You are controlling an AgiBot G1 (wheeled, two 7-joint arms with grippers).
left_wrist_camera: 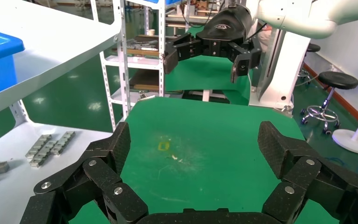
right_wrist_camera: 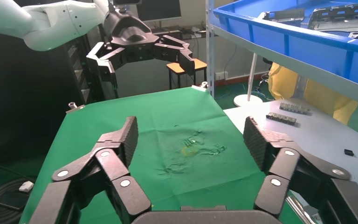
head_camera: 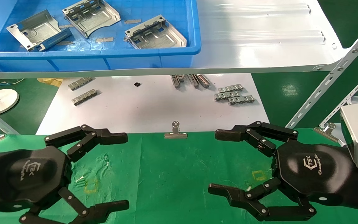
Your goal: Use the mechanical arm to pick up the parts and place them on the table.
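Three parts lie in the blue tray (head_camera: pixel 154 60) on the glossy white shelf (head_camera: pixel 259 40) at the far side: left part (head_camera: pixel 37 30), middle part (head_camera: pixel 91 16) and right part (head_camera: pixel 155 33), the left and middle ones close together and the right one a little apart, with a few thin flat metal slips (head_camera: pixel 104 39) on the tray floor between them. Below the shelf, a white board (head_camera: pixel 141 109) carries grey link strips: a pair at far left (head_camera: pixel 84 96), a cluster at far centre (head_camera: pixel 190 80) and a group at right (head_camera: pixel 235 95). Nearer, the table (head_camera: pixel 172 174) in green cloth is clipped at its far edge by a binder clip (head_camera: pixel 175 132) and bears two yellow square marks (head_camera: pixel 259 175). Left gripper (head_camera: pixel 104 169) hovers over the near left of the cloth, fingers spread wide and holding nothing. Right gripper (head_camera: pixel 221 161) hovers over the near right, likewise spread and empty.
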